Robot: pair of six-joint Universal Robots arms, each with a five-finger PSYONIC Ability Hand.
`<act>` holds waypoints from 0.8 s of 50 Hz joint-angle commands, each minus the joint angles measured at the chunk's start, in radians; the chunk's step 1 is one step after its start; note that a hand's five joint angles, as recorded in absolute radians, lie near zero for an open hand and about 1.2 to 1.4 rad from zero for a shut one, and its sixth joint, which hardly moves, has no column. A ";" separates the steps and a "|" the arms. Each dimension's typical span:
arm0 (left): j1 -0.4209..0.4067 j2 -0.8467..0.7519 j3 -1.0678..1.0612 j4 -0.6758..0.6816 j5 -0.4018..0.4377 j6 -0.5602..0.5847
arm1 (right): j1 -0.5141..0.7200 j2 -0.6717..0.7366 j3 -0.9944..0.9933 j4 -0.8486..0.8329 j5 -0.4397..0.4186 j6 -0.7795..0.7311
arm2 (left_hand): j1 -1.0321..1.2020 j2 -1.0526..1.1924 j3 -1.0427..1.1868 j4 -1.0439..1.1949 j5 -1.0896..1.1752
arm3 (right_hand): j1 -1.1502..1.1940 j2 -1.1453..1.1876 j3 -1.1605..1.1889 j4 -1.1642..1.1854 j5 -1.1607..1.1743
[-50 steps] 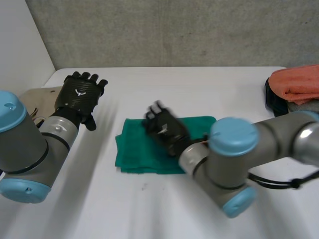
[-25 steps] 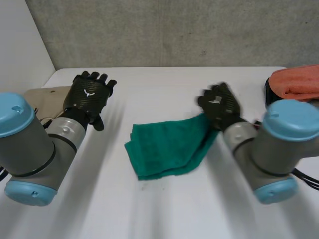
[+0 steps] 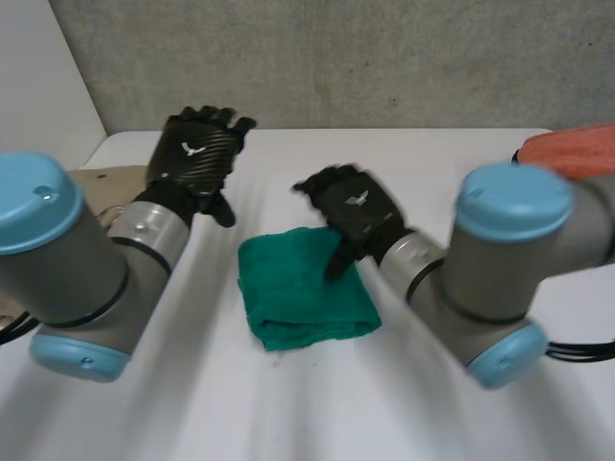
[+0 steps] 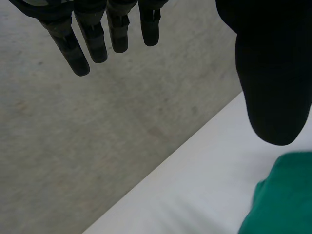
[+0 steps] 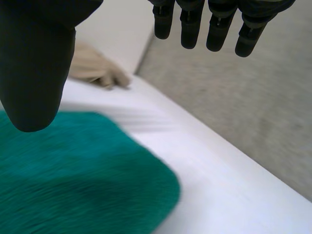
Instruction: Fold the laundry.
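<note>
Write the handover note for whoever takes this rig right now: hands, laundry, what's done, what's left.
Left hand: open, fingers straight, holding nothing, raised over the table to the left of the green cloth.
Right hand: open, holding nothing, over the green cloth's far right corner; whether the thumb touches it cannot be told.
Green cloth: mid-table, lying in a compact layered fold.
Beige cloth sits at the table's left edge and the orange cloth at the far right, neither in hand.
Done: the green cloth looks folded.
Left: probably the beige and orange cloths.
</note>
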 commanded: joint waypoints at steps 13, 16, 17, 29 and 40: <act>-0.174 -0.323 0.269 -0.347 -0.278 -0.099 | -0.080 0.307 -0.390 0.431 -0.032 0.104 | -0.007 -0.030 -0.028 -0.022 -0.043 | -0.053 -0.044 -0.037 -0.035 -0.042; -0.172 -0.356 0.258 -0.370 -0.276 -0.096 | -0.077 0.356 -0.418 0.471 -0.029 0.101 | -0.007 -0.030 -0.028 -0.022 -0.043 | -0.053 -0.044 -0.037 -0.035 -0.042; -0.169 -0.360 0.257 -0.376 -0.276 -0.096 | -0.077 0.363 -0.419 0.474 -0.028 0.097 | -0.007 -0.030 -0.028 -0.022 -0.043 | -0.053 -0.044 -0.037 -0.035 -0.042; -0.154 -0.373 0.261 -0.411 -0.243 -0.089 | -0.065 0.247 -0.376 0.435 0.107 -0.135 | -0.007 -0.030 -0.028 -0.022 -0.043 | -0.053 -0.044 -0.037 -0.035 -0.042; -0.077 -0.199 0.326 -0.408 0.022 -0.087 | -0.033 0.019 -0.012 0.120 0.118 -0.275 | -0.014 -0.036 -0.035 -0.028 -0.049 | -0.053 -0.044 -0.037 -0.035 -0.042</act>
